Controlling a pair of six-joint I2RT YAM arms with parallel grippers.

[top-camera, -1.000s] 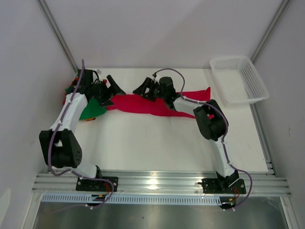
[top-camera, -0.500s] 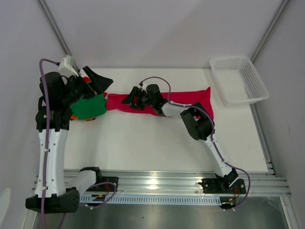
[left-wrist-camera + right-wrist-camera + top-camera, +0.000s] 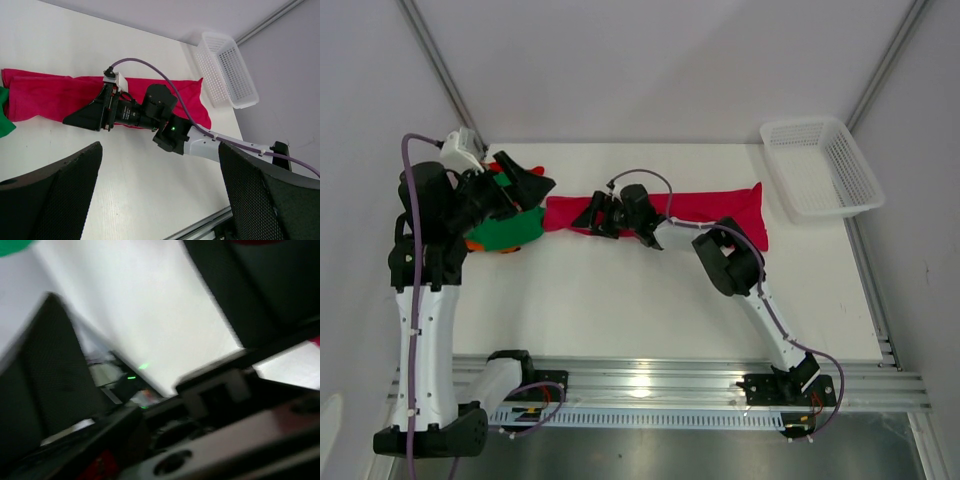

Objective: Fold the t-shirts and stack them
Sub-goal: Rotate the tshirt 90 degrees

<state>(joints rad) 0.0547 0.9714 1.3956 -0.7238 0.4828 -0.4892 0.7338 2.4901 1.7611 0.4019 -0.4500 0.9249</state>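
A crimson-red t-shirt (image 3: 710,208) lies as a long folded strip across the back of the table, also seen in the left wrist view (image 3: 45,95). My right gripper (image 3: 592,213) hovers low over the strip's left end, open, with nothing between its fingers; the left wrist view shows it side-on (image 3: 85,116). A green t-shirt (image 3: 505,232) lies bunched at the left on an orange one (image 3: 473,243). My left gripper (image 3: 527,184) is raised above that pile, open and empty (image 3: 160,200). The right wrist view is blurred, with its gripper (image 3: 150,330) spread over white table.
A white mesh basket (image 3: 820,165) stands at the back right corner, visible too in the left wrist view (image 3: 222,67). The right arm (image 3: 730,255) stretches diagonally over the table's middle. An aluminium rail (image 3: 650,385) runs along the near edge.
The left arm has lifted and swung back from the red shirt's left end to above the green pile. The right gripper has slid left along the red shirt, which lies much as before.
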